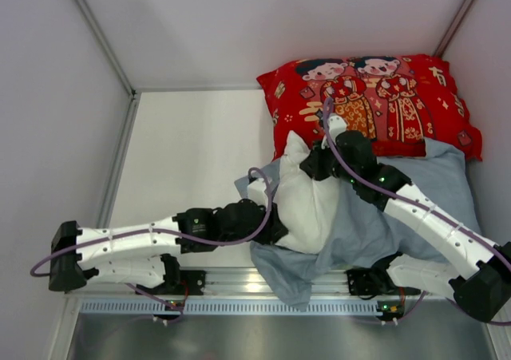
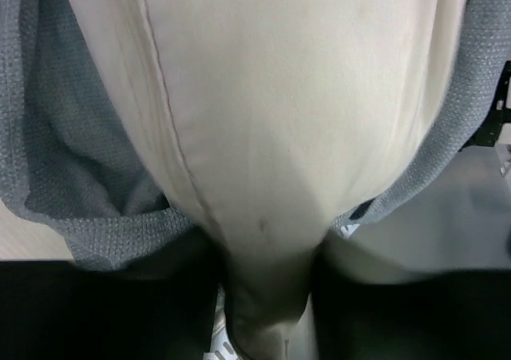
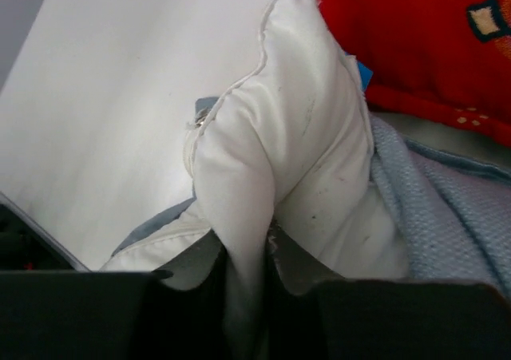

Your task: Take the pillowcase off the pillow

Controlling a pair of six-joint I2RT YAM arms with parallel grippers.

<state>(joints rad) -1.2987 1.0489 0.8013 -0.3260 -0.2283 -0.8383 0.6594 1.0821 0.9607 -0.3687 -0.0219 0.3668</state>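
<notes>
Mid-extraction: left end effector and right end effector both clamped on the white pillow, half out of its blue-grey pillowcase. Next I'd guess: drag it clear.

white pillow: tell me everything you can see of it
The white pillow is plump cream-white cloth with a piped seam and faint smudges. It is bunched up, partly out of the blue-grey pillowcase that wraps its sides. The left pincer and right pincer each pinch a fold of it; the red cartoon pillow lies behind.
</notes>
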